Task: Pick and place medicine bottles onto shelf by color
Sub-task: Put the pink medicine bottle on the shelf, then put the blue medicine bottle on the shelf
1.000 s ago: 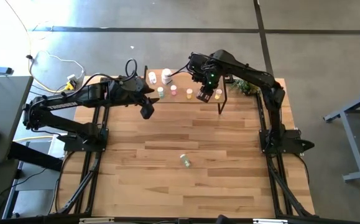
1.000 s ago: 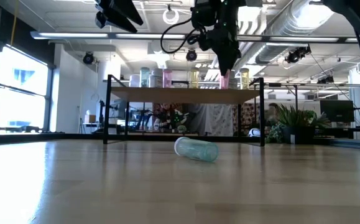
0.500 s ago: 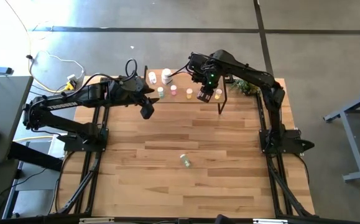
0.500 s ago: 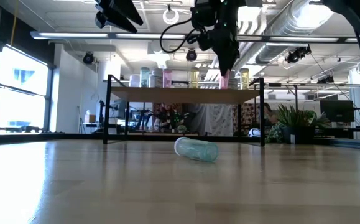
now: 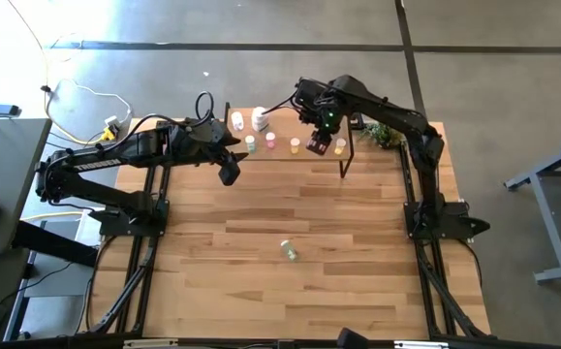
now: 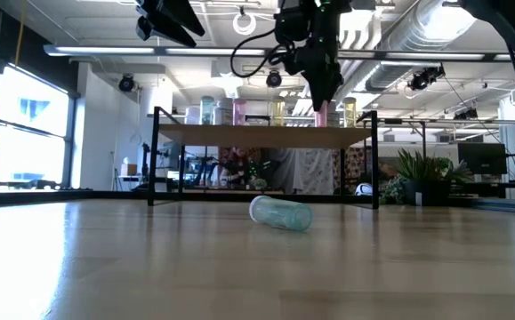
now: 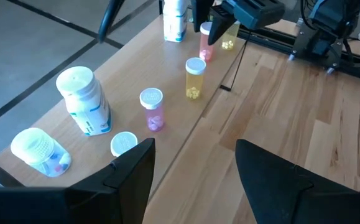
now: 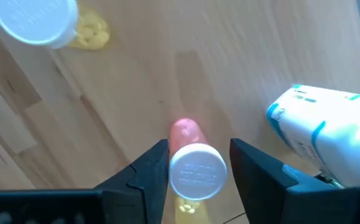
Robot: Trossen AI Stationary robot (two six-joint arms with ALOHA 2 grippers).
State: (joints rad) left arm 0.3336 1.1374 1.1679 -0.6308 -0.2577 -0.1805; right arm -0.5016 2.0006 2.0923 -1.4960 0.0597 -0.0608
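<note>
Hovering: right gripper [image 8: 194,163] over shelf [image 5: 304,155], fingers spread, straddling pink bottle [image 8: 195,168], not clamped.
Left gripper [image 7: 192,165]: open, nr shelf's other end.
Green bottle [image 6: 280,213]: lying on table, front of shelf.

shelf [image 5: 290,153]: bottles in row on top | table [image 5: 261,281]: 1 bottle [image 5: 288,251] lying mid-table

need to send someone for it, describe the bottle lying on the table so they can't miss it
Start from the big wooden table and look in front of the shelf. The pale green bottle lies alone on its side; the other bottles stand on the shelf.
</note>
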